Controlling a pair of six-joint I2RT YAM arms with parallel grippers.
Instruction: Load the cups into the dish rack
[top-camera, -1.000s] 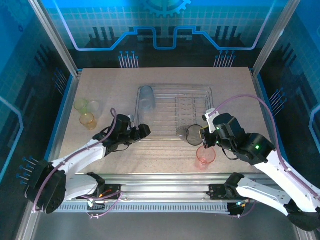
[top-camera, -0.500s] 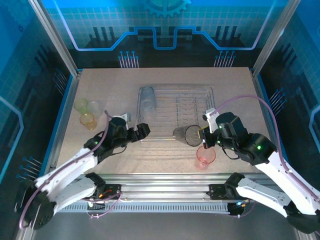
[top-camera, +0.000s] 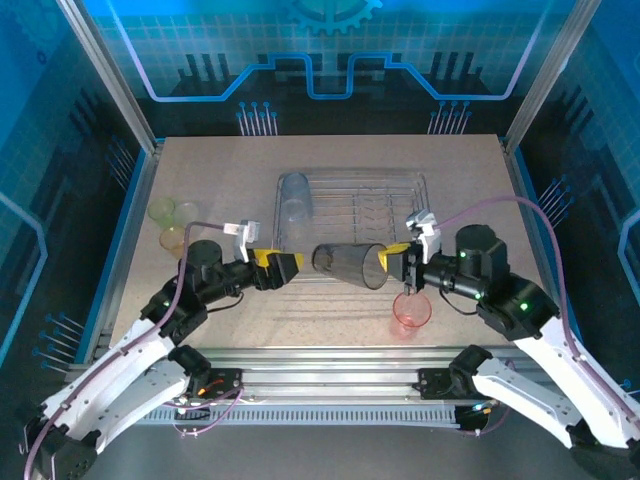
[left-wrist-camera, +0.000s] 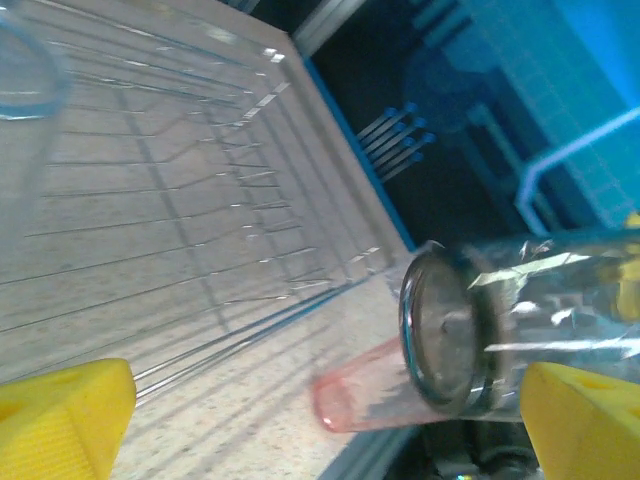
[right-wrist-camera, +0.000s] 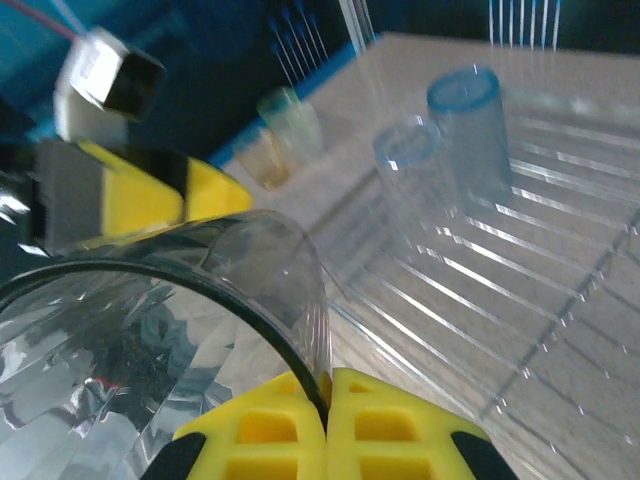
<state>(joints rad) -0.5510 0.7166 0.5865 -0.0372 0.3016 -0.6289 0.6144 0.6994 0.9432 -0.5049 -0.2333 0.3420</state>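
Smoky grey cup, held on its side in the air above the near edge of the dish rack, base turned toward the left arm and mouth toward the right. The right pincer is closed on the cup's rim; in the right wrist view the thin wall passes between the two yellow fingers, one inside the mouth and one outside. The left pincer stands fully spread and holds nothing, its opening facing the cup's base with a clear gap between them. A pale blue cup already stands in the rack's far left corner. A pink cup sits upright on the tabletop just below the right pincer, outside the rack. The yellow-green cups wait near the tabletop's left edge, well apart from the rack. Handling, as a judgement: the tumbler looks light, thin-walled and smooth, so likely slippery and apt to flex under a hard squeeze. A rim pinch suits carrying; a hold across the stiffer base end should give steadier control when seating it mouth-down among the tines
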